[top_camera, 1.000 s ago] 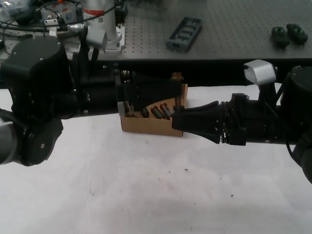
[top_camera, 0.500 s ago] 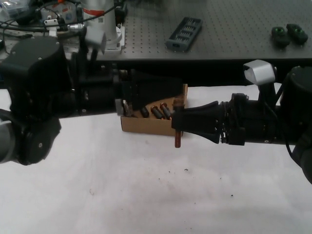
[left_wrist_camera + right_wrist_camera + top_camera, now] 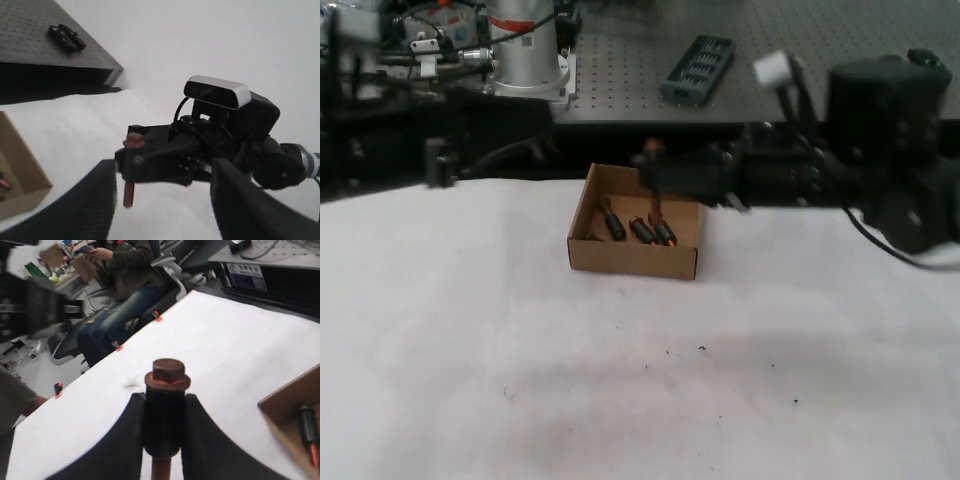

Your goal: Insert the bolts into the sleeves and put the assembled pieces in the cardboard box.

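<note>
R gripper [image 3: 655,185], clamped on sleeve w/ bolt [image 3: 165,400], has left the near-right corner of the cardboard box [image 3: 582,255]. It's now over the far-right corner, hiding it. L gripper [image 3: 162,205], fingers wide apart, has backed off left. Several assembled pieces [image 3: 640,230] lie in the box. Black rack [image 3: 698,65] sits far behind on bench [image 3: 800,60].

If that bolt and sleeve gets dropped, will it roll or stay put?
The bolt and sleeve looks metal, so probably rigid and heavy for its size. It is cylindrical, so it may roll, though the cardboard box walls would likely stop it.
</note>
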Tool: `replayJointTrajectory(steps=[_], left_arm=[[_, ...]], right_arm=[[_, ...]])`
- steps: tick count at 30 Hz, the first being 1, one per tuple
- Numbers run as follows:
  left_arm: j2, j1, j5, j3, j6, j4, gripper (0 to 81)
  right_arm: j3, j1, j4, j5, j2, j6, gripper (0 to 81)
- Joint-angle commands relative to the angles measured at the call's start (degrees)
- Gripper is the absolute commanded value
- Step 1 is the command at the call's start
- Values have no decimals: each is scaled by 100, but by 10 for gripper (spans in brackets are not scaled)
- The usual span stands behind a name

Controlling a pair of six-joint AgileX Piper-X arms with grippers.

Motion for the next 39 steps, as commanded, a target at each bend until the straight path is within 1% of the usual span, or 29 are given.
replayJointTrajectory(steps=[1, 6, 9, 11, 13, 16, 18, 21, 32, 34, 35, 37, 39], left_arm=[[-957, 365, -762, -31, 1561, 2523, 365], [-1835, 609, -2252, -31, 2371, 4880, 316], [-2257, 637, -3057, -31, 2846, 5687, 276], [-2475, 637, -3463, -31, 2918, 6029, 242], [-2680, 637, -3710, -31, 2917, 6338, 201], [-2908, 637, -3814, -31, 2917, 6726, 132], [-3026, 637, -3814, -31, 2917, 6986, 83], [-3190, 637, -3814, -31, 2917, 7270, 8], [-3405, 637, -3814, -31, 2979, 7575, 6], [-3405, 637, -3815, -31, 3040, 7575, 6], [-3405, 637, -3871, -31, 3126, 7575, 6], [-3405, 610, -3927, -31, 3274, 7575, 6], [-3405, 612, -3948, -31, 3304, 7575, 6]], right_arm=[[-189, -43, 160, 40, 100, -90, 51], [-1798, -43, 1272, 470, 1088, -90, 51], [-2627, -43, 1844, 878, 1629, -90, 51], [-3089, -43, 2272, 1204, 1973, -90, 51], [-3536, -43, 2658, 1392, 2276, -90, 51], [-4020, -43, 3217, 1828, 2576, -90, 51], [-4164, -43, 3504, 2175, 2689, -90, 51], [-4189, -31, 3716, 2417, 2749, -90, 51], [-4189, -28, 3861, 2380, 2752, -90, 50], [-4189, -28, 3860, 2143, 2740, -90, 28], [-4189, -28, 3860, 2016, 2735, -90, 1], [-4189, -28, 3874, 1845, 2697, -69, 116], [-4189, -28, 3940, 1901, 2630, 24, 284]])
